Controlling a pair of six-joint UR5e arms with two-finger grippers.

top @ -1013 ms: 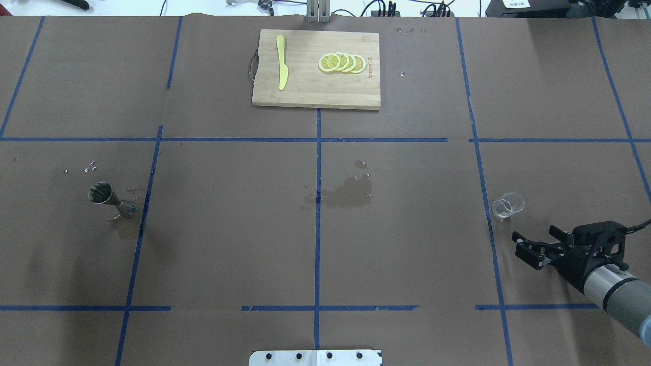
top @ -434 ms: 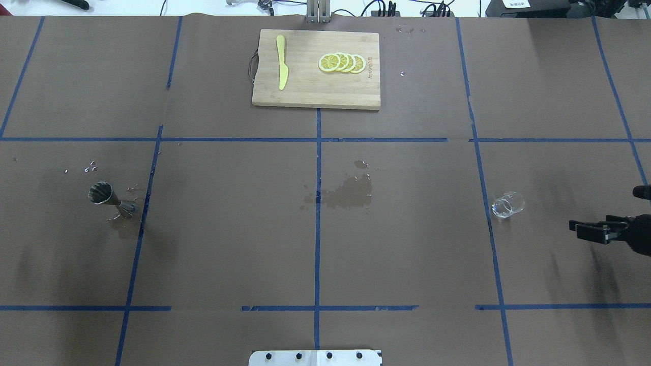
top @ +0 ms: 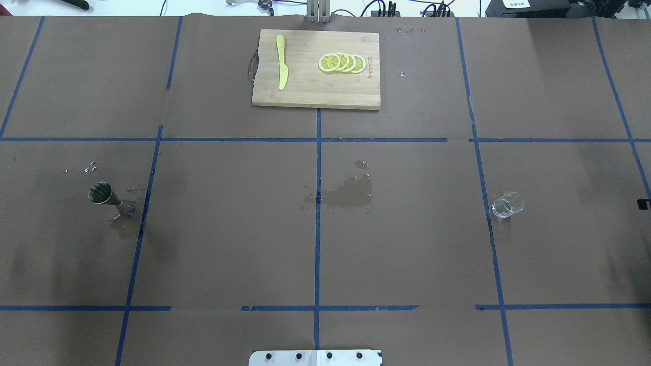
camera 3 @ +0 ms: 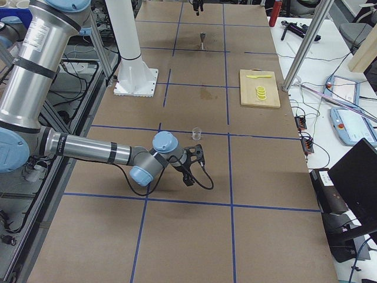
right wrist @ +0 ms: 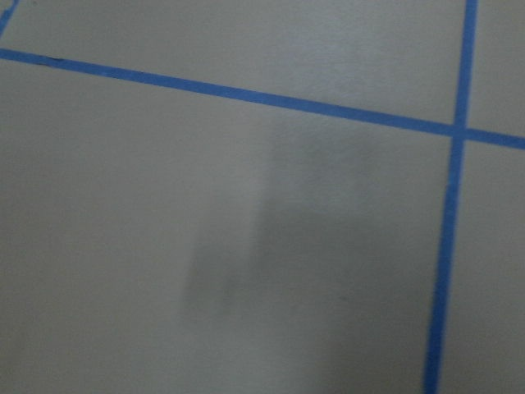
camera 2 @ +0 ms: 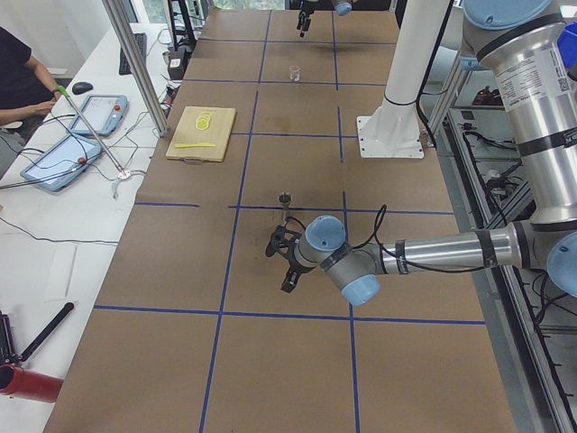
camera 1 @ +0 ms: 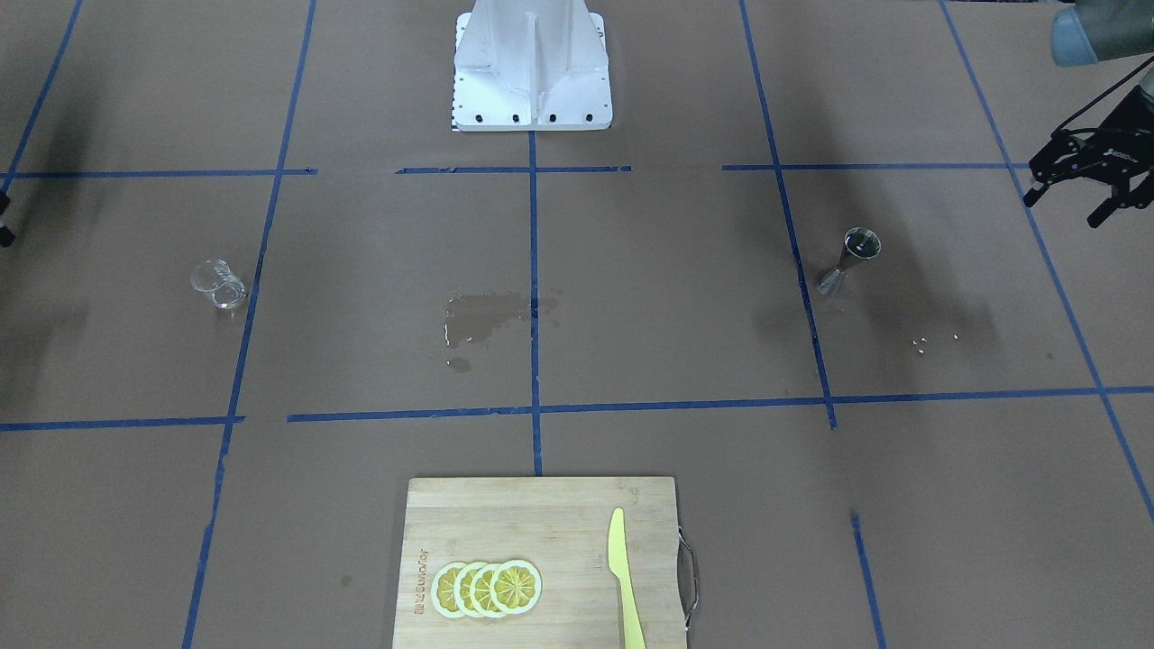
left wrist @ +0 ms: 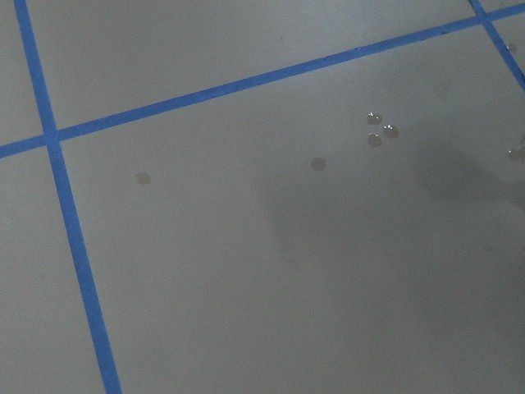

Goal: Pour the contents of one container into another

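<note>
The clear glass cup stands upright on the right side of the table, also seen in the front-facing view. Far to the left stands the silver jigger, with small droplets around its foot. My right gripper is only a sliver at the right edge, well clear of the cup; in the exterior right view its fingers stand spread and empty. In the front-facing view, my left gripper hovers open and empty, beyond the jigger's outer side. Both wrist views show only bare paper and tape.
A wooden cutting board with lemon slices and a yellow knife lies at the far centre. A wet stain darkens the paper mid-table. The robot base plate sits at the near edge.
My right gripper has drawn back to the right, away from the glass cup, until almost out of the overhead view. Cup and jigger have not moved.
</note>
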